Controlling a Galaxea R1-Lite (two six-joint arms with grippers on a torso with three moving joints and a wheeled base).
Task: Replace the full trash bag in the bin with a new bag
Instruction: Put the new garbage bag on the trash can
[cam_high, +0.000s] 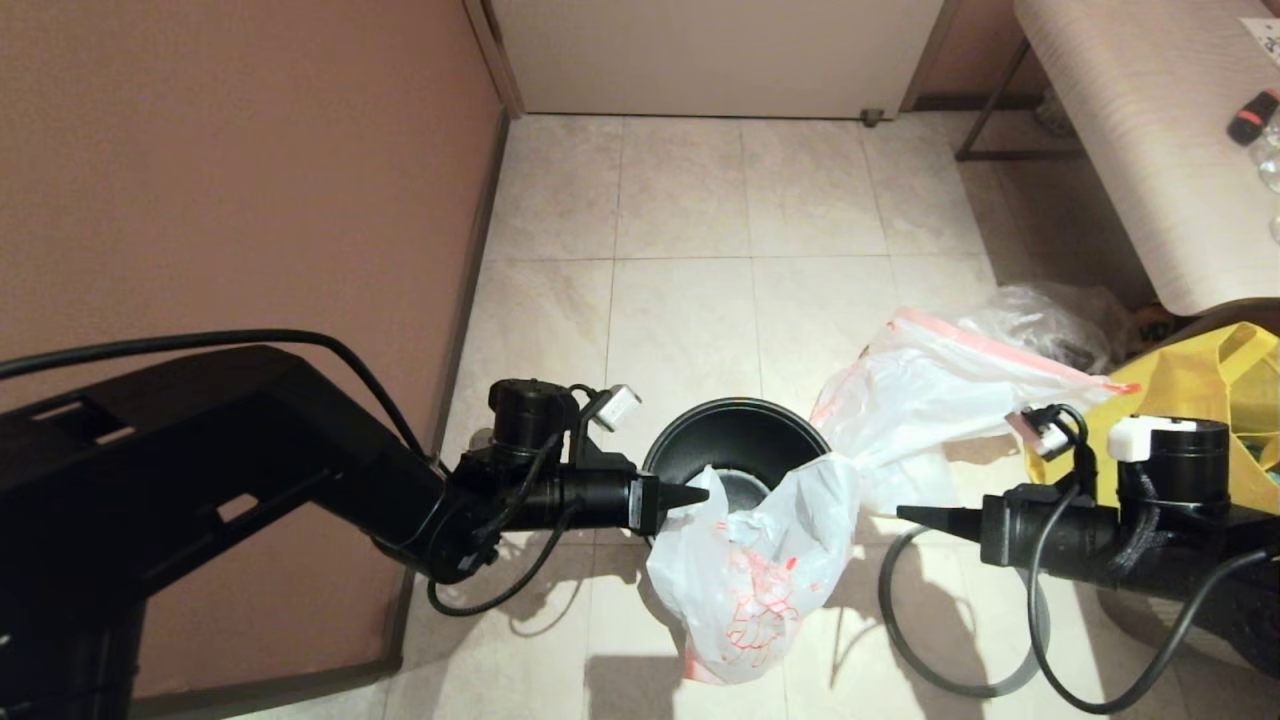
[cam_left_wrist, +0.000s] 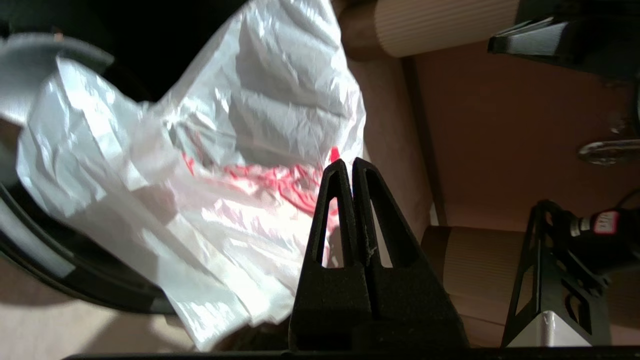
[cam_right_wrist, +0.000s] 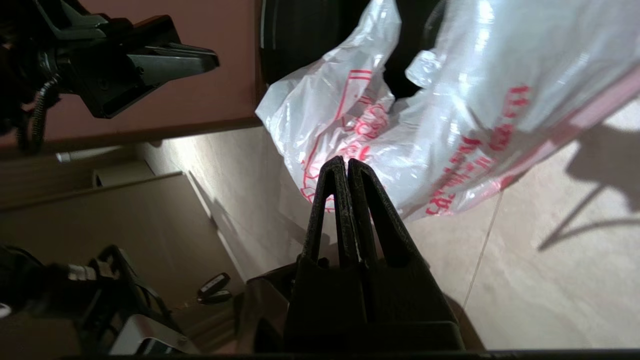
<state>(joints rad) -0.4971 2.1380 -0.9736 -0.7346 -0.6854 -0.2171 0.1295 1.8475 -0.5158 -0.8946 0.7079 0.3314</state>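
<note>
Bin (cam_high: 735, 440) half-lined, new bag (cam_high: 750, 570) draped over its near rim
We keep left gripper (cam_high: 695, 494) and right gripper (cam_high: 905, 514) clenched, empty; flanking it, probably to spread it.

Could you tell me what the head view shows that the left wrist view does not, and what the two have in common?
Only the head view shows the other white bag lying on the floor to the bin's right, the yellow tote and the clear bag. Only the left wrist view shows that the left hand is shut, its tips against the printed bag. Both show that bag draped over the bin rim, and the right hand.
</note>
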